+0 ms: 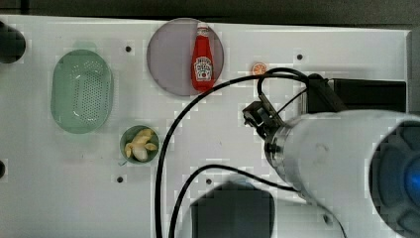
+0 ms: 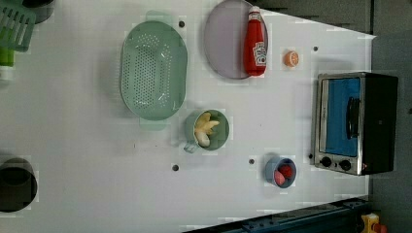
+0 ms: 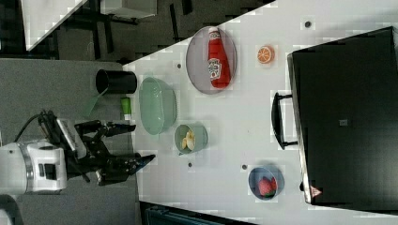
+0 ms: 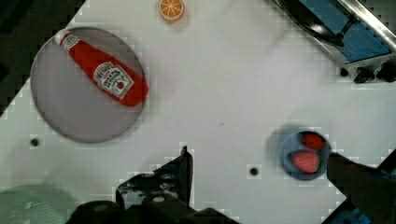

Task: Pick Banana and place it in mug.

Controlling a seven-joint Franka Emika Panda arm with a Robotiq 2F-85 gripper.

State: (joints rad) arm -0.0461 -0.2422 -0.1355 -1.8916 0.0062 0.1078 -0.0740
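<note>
Well clear of the end effector (image 3: 133, 143), whose fingers stand apart and empty, the banana (image 2: 205, 128) already lies inside the mug (image 2: 219, 141) on the bench (image 2: 73, 121); nothing looks left.

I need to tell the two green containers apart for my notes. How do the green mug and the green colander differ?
The mug is small and round; the colander is larger and oval. The mug has smooth walls and a small side handle; the colander is perforated all over. The mug holds the banana; the colander holds nothing. Both are pale green and stand on the white table.
</note>
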